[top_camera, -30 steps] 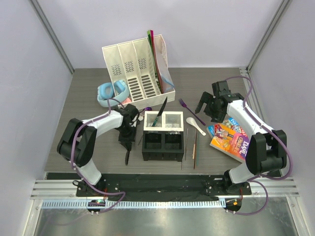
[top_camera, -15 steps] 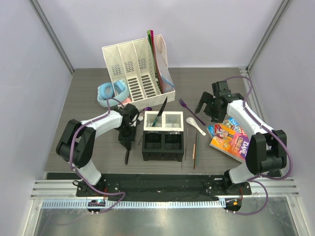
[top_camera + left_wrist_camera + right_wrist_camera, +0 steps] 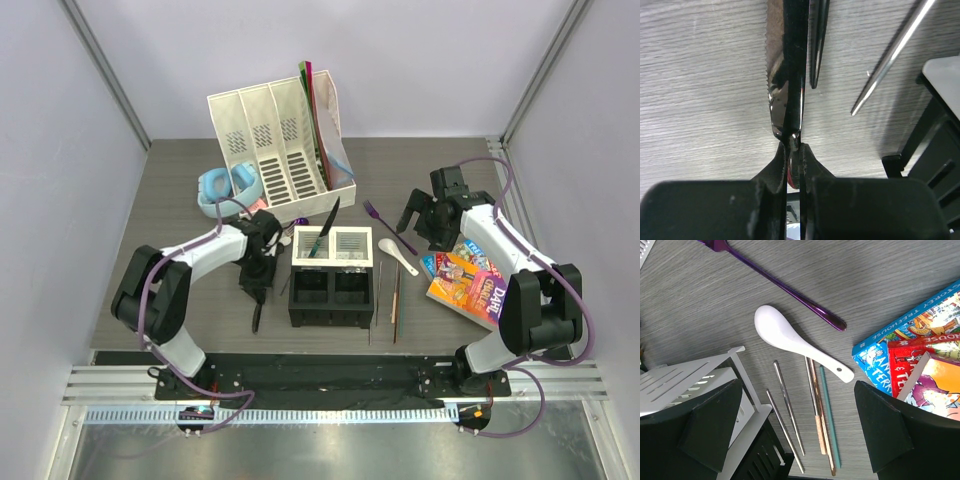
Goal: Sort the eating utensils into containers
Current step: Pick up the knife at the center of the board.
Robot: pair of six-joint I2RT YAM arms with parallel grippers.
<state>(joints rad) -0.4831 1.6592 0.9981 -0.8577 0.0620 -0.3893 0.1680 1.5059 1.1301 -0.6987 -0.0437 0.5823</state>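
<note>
The four-cell caddy (image 3: pixel 333 275) stands at mid-table, white cells at the back and black cells in front. A black knife (image 3: pixel 325 228) leans in its left white cell. My left gripper (image 3: pixel 257 280) is left of the caddy, shut on a black serrated knife (image 3: pixel 785 75) that reaches toward the near edge (image 3: pixel 258 318). My right gripper (image 3: pixel 425 220) is open and empty (image 3: pixel 805 440) above a white soup spoon (image 3: pixel 790 337), a purple fork (image 3: pixel 780 285) and several chopsticks (image 3: pixel 820 410). The spoon (image 3: pixel 398 256) and fork (image 3: pixel 388 226) lie right of the caddy.
A colourful book (image 3: pixel 465 280) lies at the right, close to the chopsticks. Blue headphones (image 3: pixel 228 187) and a tall white file organiser (image 3: pixel 275 145) stand at the back left. A metal chopstick (image 3: pixel 895 50) and another black piece (image 3: pixel 817 45) lie beside the held knife.
The left arm's elbow has shifted slightly to the left. The grippers and utensils have not visibly moved.
</note>
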